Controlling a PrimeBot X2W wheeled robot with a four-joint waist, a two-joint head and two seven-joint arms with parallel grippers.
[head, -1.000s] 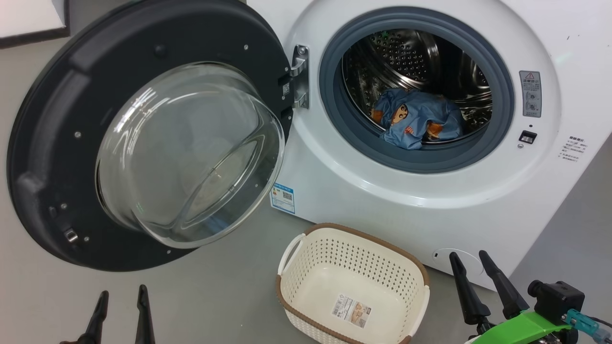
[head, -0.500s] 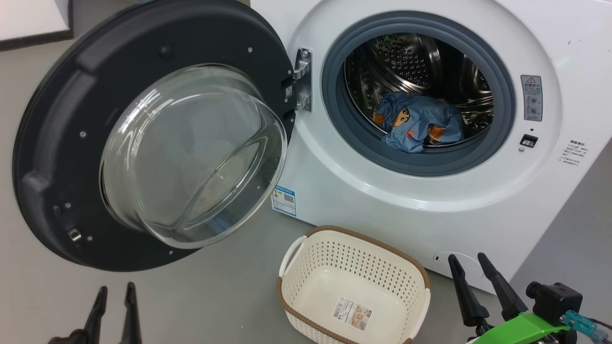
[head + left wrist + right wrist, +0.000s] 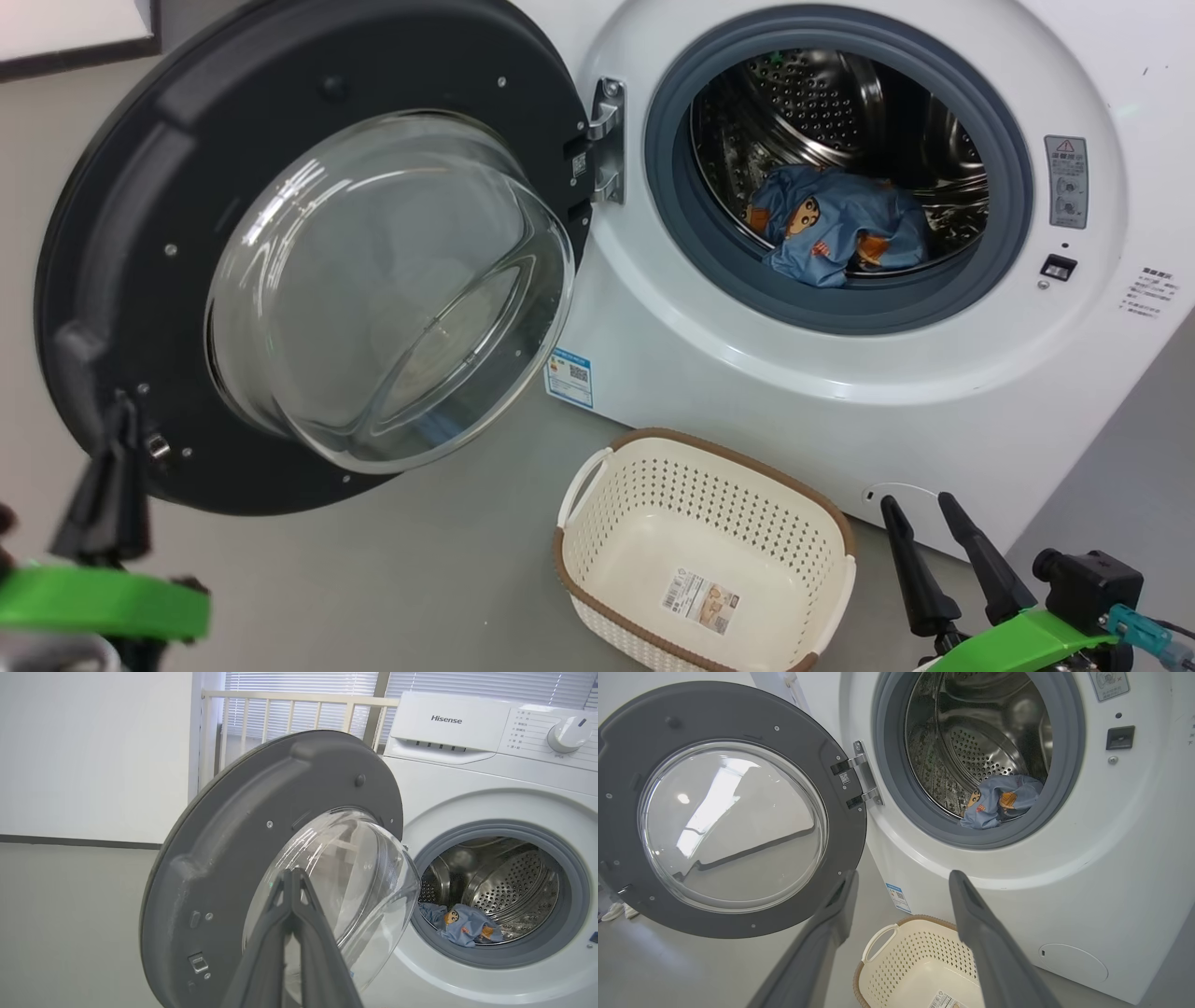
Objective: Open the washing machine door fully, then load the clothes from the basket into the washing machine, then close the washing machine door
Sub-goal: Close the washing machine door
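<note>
The washing machine (image 3: 747, 392) stands with the washing machine door (image 3: 327, 56) swung wide open to the left, its glass bowl (image 3: 392, 289) facing me. The clothes (image 3: 836, 233), light blue with cartoon figures, lie in the steel drum. The basket (image 3: 719, 509) sits on the floor in front with only a label sticker inside. My left gripper (image 3: 119, 411) is shut on nothing, raised at the door's lower left rim; whether it touches I cannot tell. In the left wrist view its closed fingers (image 3: 292, 891) point at the door (image 3: 280, 793). My right gripper (image 3: 915, 504) stands open right of the basket, (image 3: 903, 877).
Grey floor (image 3: 420, 579) lies bare between the door and the basket. A white wall panel with a dark baseboard (image 3: 75, 37) is behind the door. A white railing (image 3: 289, 709) stands beside the machine. The service flap (image 3: 1073, 963) is low on the machine's front.
My left gripper has shut and risen from the bottom edge up to the door's lower left rim. The camera has shifted slightly. The right gripper has stayed put.
</note>
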